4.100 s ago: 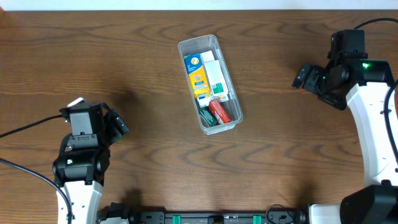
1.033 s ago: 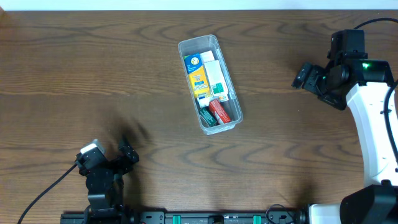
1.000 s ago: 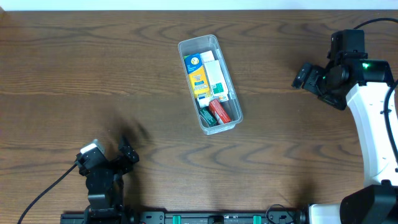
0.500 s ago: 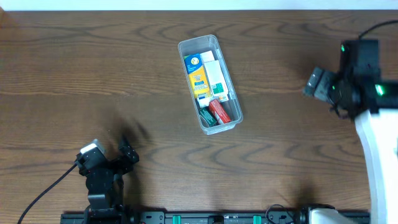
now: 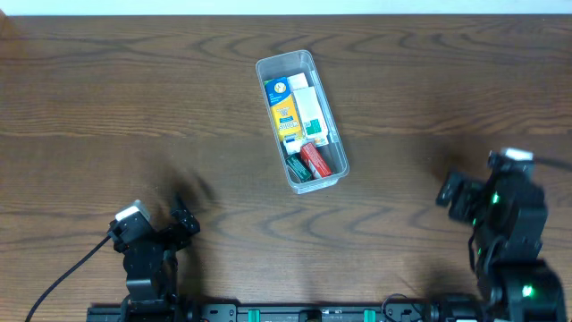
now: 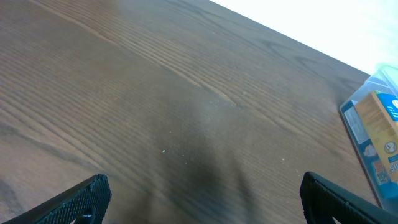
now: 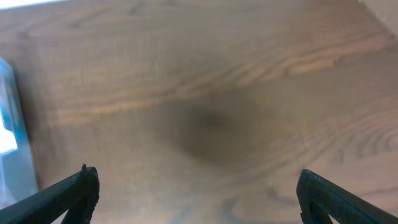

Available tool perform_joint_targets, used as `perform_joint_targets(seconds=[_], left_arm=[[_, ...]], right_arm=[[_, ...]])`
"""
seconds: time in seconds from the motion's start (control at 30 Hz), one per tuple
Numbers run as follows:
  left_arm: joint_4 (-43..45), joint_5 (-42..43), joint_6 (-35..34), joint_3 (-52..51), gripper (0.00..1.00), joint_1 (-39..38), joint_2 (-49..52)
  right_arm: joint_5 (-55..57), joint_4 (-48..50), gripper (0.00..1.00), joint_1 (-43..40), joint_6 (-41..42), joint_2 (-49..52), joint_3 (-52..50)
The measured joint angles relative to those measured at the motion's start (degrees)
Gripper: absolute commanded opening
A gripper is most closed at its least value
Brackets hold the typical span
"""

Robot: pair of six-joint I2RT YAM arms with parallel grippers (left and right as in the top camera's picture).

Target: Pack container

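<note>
Clear glossy plastic container [image 5: 302, 121] on matt, grainy dark wood table [image 5: 134, 107].

One container, five small packs, two grippers, one table.
A single clear container [image 5: 284, 55] lies on the one wooden table [image 5: 134, 116]. Inside the container there are five small things: one yellow-and-blue box [image 5: 283, 112], one white-and-green box [image 5: 308, 109], one red pack [image 5: 315, 159], one dark green pack [image 5: 298, 169] and one white piece [image 5: 290, 141] too small to name. There are two grippers: the left gripper [image 5: 181, 224] down and left of the container, the right gripper [image 5: 450, 192] down and right of it.
</note>
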Motion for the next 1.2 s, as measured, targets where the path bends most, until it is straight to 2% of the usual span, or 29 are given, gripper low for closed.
perform_joint_targets(seconds=[0.3,0.5,0.83,1.2], left_arm=[[0.0,0.0,0.0,0.0,0.98,0.0,0.0],[0.0,0.0,0.0,0.0,0.98,0.0,0.0],[-0.02,0.0,0.0,0.0,0.98,0.0,0.0],[-0.02,0.0,0.0,0.0,0.98,0.0,0.0]], right_arm=[[-0.5,3.17,0.99,-0.83,-0.22,-16.81,-17.68],[-1.51,7.41,0.99,-1.05,-0.22,-25.53,-25.62],[-2.58,10.25,0.99,-1.05,-0.22,-33.29,-32.11],[-2.78,11.13,0.99,-1.31,-0.22,-35.23,-32.15]])
